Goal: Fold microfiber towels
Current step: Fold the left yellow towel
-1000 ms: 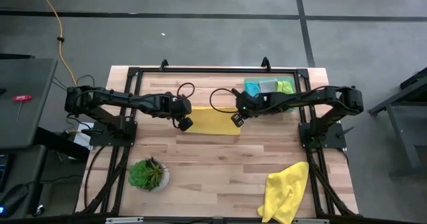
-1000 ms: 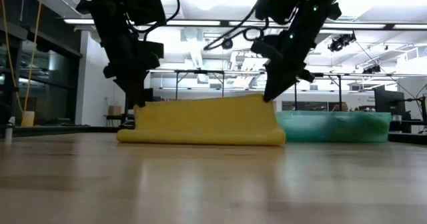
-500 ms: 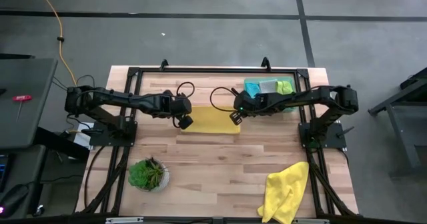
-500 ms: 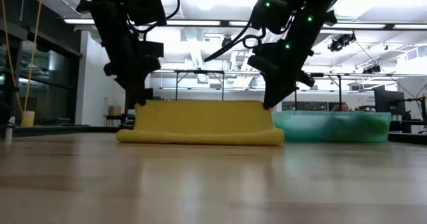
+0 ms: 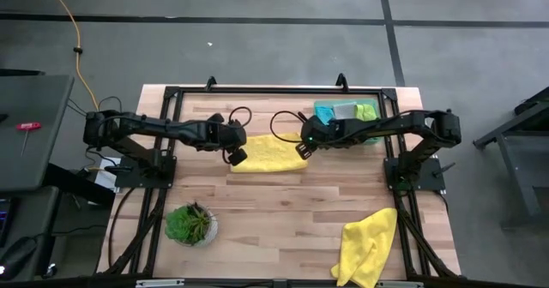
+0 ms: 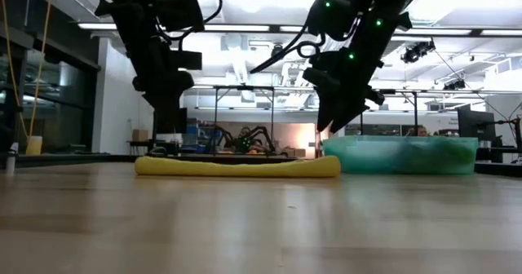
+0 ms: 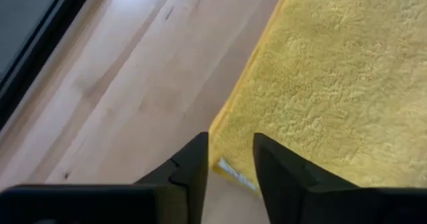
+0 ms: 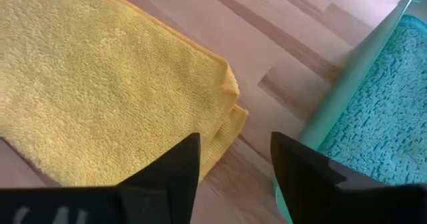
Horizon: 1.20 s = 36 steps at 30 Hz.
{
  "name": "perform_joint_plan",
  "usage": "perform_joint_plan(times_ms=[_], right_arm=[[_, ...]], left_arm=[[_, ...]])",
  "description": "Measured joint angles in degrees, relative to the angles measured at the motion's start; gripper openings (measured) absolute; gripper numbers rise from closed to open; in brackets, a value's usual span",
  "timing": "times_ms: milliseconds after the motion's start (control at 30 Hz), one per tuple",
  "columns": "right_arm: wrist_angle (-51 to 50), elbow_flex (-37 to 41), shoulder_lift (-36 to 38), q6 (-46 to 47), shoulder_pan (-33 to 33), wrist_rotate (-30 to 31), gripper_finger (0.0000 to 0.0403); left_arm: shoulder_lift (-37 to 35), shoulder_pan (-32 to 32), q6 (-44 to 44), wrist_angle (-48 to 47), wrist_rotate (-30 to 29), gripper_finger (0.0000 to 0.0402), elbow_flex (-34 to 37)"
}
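Observation:
A yellow microfiber towel (image 5: 266, 153) lies folded flat on the wooden table, its layers stacked (image 6: 236, 166). My left gripper (image 5: 233, 157) hangs open just above the towel's left far corner, touching nothing. My right gripper (image 5: 302, 148) hangs open above the towel's right end (image 8: 233, 161), where the stacked edges (image 8: 230, 107) show. Nothing is between either pair of fingers. A second yellow towel (image 5: 367, 245) lies crumpled at the table's near right.
A green tray (image 5: 379, 117) at the far right holds teal (image 8: 393, 104), grey and lime towels, close beside my right gripper. A small potted plant (image 5: 190, 224) stands near the front left. Bare wood lies in front of the folded towel.
Both grippers have opened and let go of the yellow towel's raised edge. That upper layer, held up a second ago, has dropped onto the layer below, so the towel now lies flat. Both arms stayed nearly in place.

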<state>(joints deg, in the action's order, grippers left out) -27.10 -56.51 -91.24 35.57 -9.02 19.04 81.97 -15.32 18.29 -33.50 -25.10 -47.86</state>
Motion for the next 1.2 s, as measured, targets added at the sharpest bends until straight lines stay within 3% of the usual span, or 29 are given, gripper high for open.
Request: perform_joint_plan(times_ms=[167, 400, 500, 667, 833, 967, 1067, 1200], right_arm=[[0.02, 0.00, 3.28, -4.98, 0.00, -2.80, 0.0179], [-0.10, 0.00, 8.23, -12.71, 0.57, -16.65, 0.0179], [0.12, 0.00, 8.29, -16.12, 2.14, -19.64, 0.0179], [2.48, 0.00, 5.15, -23.04, 5.26, -20.06, 0.0179], [6.88, 0.00, 0.09, -29.99, 7.06, -20.04, 0.0179], [8.68, 0.00, -3.74, -35.22, 7.28, -18.72, 0.0179], [8.22, 0.00, -5.54, -38.59, 7.26, -14.52, 0.0179], [7.79, 0.00, -6.81, -42.94, 7.19, -14.21, 0.0178]], left_arm=[[-0.97, -2.45, -3.68, -1.49, 2.21, 0.0148, -3.41], [-7.73, -5.35, -11.50, 5.29, 19.51, 0.0171, -4.13], [-9.71, -4.41, -12.95, 9.54, 22.75, 0.0170, -1.23], [-10.90, -0.63, -12.49, 16.83, 23.15, 0.0160, 6.08], [-10.83, 4.86, -12.93, 18.35, 22.15, 0.0147, 12.12], [-10.54, 8.20, -14.55, 18.35, 18.73, 0.0137, 14.86], [-10.49, 9.34, -16.00, 18.65, 18.34, 0.0133, 16.22], [-9.54, 10.13, -15.53, 18.24, 18.22, 0.0131, 17.08]])
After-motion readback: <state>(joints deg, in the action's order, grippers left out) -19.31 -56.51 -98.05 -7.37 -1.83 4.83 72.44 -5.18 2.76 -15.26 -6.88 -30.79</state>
